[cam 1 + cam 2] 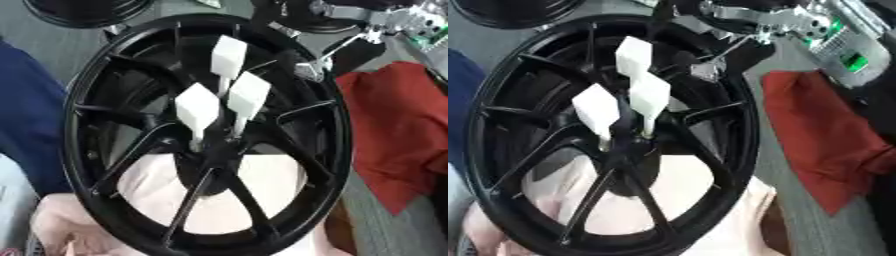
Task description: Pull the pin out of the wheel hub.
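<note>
Three white pins with block-shaped heads stand out of the centre of a black wheel hub (206,135), their shafts running toward the camera. The uppermost pin (229,56) lies nearest the robot's right hand (750,22), which enters from the upper right, just beside it. That hand's fingers are spread. No left hand shows.

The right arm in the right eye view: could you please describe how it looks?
The right arm is mostly bare silver metal with dark joints, and bright green patches show on its side. Its hand looks silver and black.
</note>
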